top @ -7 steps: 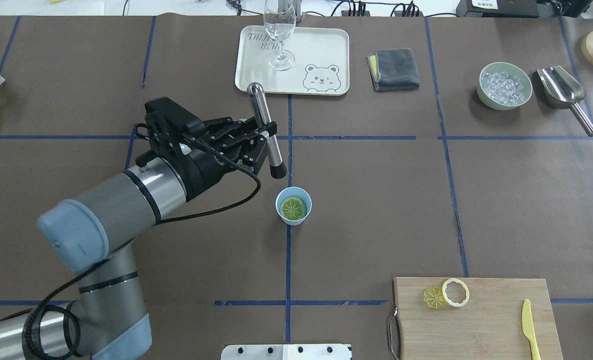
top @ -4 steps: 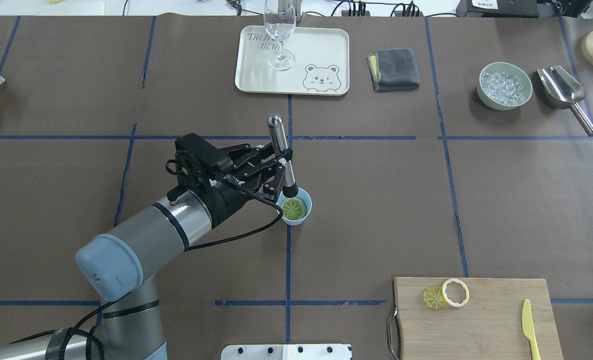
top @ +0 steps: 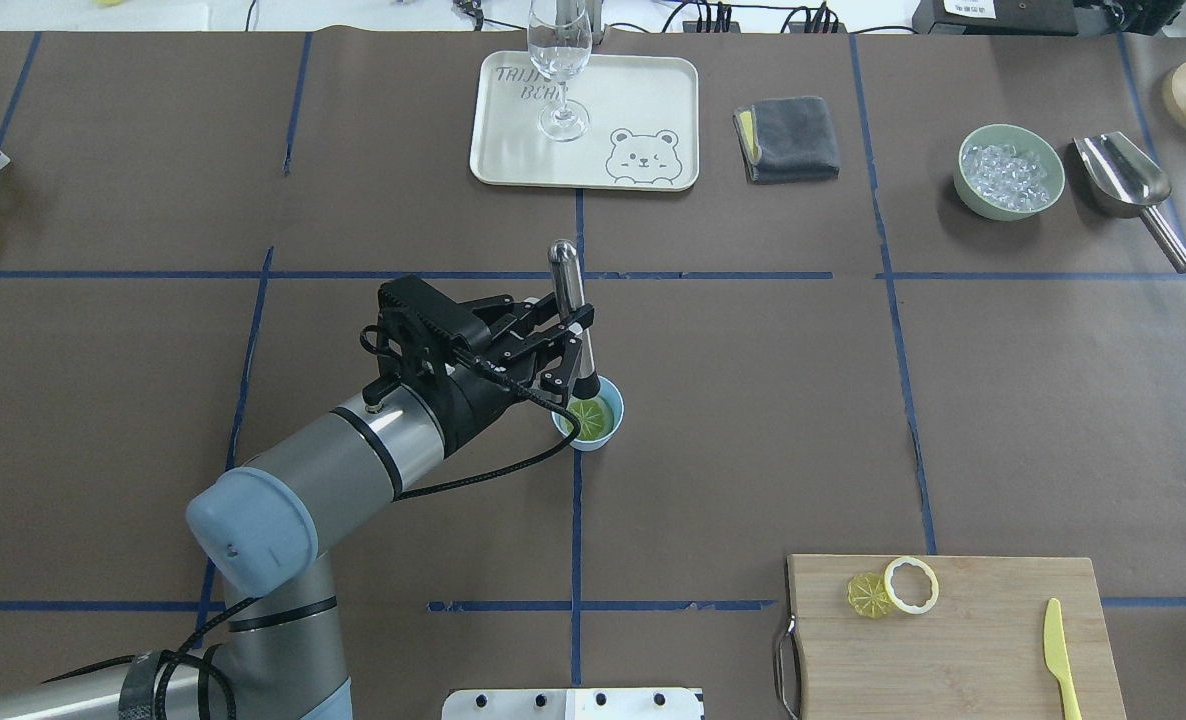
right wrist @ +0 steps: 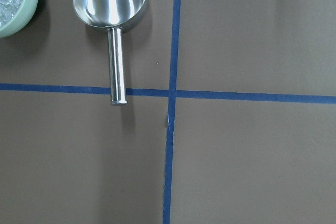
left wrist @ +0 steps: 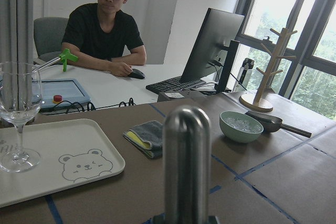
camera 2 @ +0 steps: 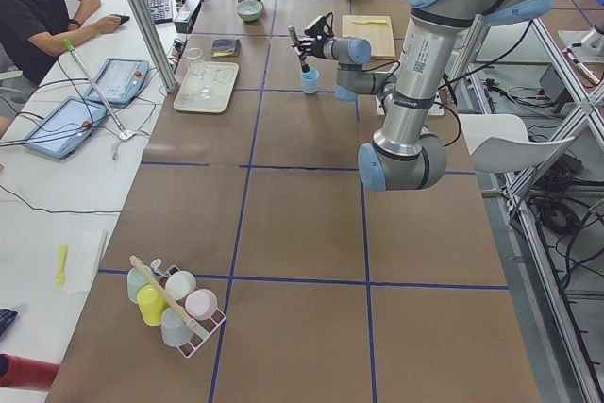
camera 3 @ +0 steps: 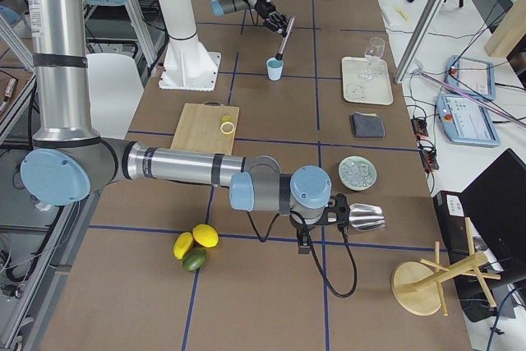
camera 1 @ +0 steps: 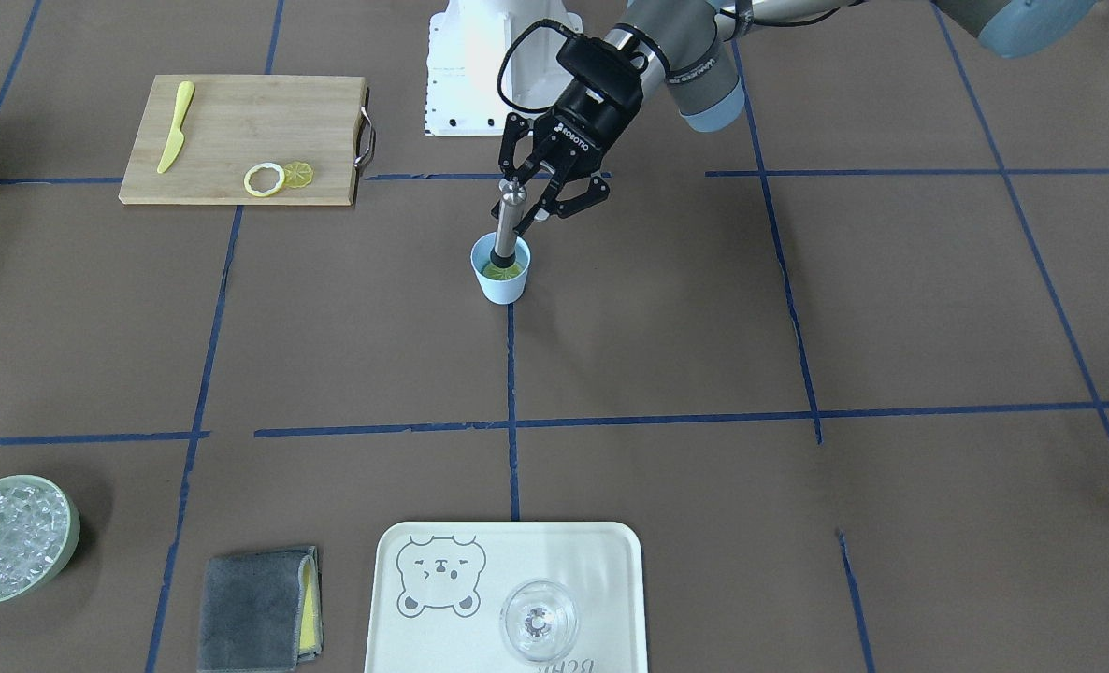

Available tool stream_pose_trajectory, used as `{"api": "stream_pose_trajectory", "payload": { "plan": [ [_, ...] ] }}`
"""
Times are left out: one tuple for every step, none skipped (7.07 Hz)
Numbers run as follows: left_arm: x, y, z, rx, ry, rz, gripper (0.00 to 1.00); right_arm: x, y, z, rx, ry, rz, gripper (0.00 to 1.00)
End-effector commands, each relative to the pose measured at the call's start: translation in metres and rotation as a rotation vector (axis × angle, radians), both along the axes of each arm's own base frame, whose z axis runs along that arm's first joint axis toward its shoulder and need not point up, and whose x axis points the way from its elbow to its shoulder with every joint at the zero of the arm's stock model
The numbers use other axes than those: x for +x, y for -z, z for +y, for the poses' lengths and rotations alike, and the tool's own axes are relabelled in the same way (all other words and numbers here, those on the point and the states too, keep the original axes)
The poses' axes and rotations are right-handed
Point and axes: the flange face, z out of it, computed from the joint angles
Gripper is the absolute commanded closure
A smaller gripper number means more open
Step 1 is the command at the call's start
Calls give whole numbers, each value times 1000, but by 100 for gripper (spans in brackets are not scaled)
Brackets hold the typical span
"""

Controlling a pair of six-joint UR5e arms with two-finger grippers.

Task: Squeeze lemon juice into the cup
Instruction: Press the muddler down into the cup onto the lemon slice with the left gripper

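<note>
The light-blue cup point(top: 587, 432) stands near the table's middle, also in the front-facing view point(camera 1: 501, 280). A green lemon slice point(top: 595, 417) lies flat inside it. My left gripper point(top: 575, 335) is shut on a steel muddler point(top: 565, 275) held nearly upright. The muddler's black tip is at the cup's rim, above the slice point(camera 1: 510, 273). The muddler's rounded top stands in the lower middle of the left wrist view point(left wrist: 186, 166). My right gripper point(camera 3: 306, 242) hangs far off by the metal scoop. It shows only in the exterior right view, and it is open.
A cream tray point(top: 643, 110) with a wine glass point(top: 559, 70) sits at the back. A grey cloth point(top: 788, 138), bowl of ice point(top: 1010, 170) and scoop point(top: 1128, 185) are right of it. A cutting board point(top: 953, 650) holds another slice, a ring point(top: 911, 585) and a yellow knife point(top: 1059, 670).
My left arm has moved right and toward the cup with the muddler. The muddler's tip has gone from beside the cup to over its mouth.
</note>
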Motion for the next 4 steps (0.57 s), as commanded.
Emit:
{"api": "stream_pose_trajectory", "payload": {
  "plan": [
    [18, -17, 5, -2, -16, -7, 100, 0, 1, 0, 2, 0, 0, 0],
    [28, -27, 8, -4, -26, -11, 100, 0, 1, 0, 2, 0, 0, 0],
    [38, -30, 10, -5, -33, -14, 100, 0, 2, -1, 3, 0, 0, 0],
    [47, -29, 9, -7, -37, -19, 100, 0, 2, -1, 5, 0, 0, 0]
  ]
}}
